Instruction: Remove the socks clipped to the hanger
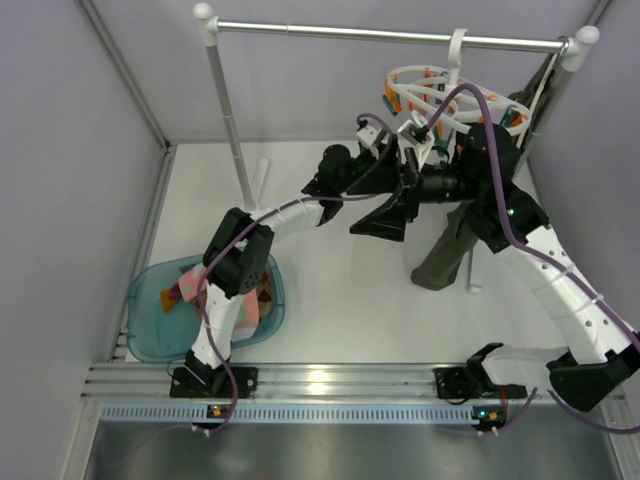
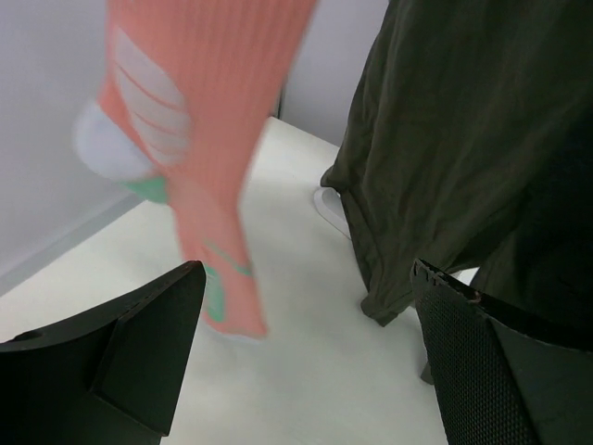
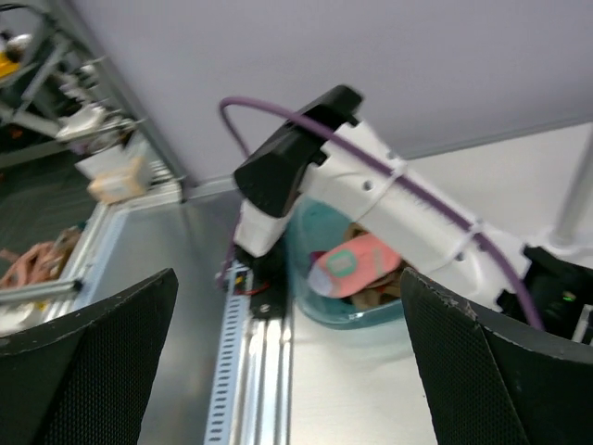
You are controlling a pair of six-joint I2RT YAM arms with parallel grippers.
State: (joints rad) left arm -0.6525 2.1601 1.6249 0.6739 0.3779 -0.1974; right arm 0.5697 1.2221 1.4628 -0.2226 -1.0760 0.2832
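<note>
The white oval hanger (image 1: 440, 95) with orange and teal clips hangs from the rack bar at the back right. One pink sock (image 2: 199, 167) with teal and white marks dangles below it, blurred, its toe just beyond my left finger. My left gripper (image 2: 310, 362) is open and holds nothing; the sock is beyond the fingertips, not between the fingers. My right gripper (image 3: 287, 362) is open and holds nothing, facing back toward the left arm (image 3: 371, 195). Another pink sock (image 3: 357, 264) lies in the teal basin (image 3: 310, 287).
A long dark olive garment (image 2: 445, 139) hangs right of the sock, down to the table (image 1: 450, 245). The teal basin (image 1: 150, 300) holds several socks at the front left. Both grippers overlap in the top view, front-left of the hanger. The rack's upright pole (image 1: 230, 120) stands at the back left.
</note>
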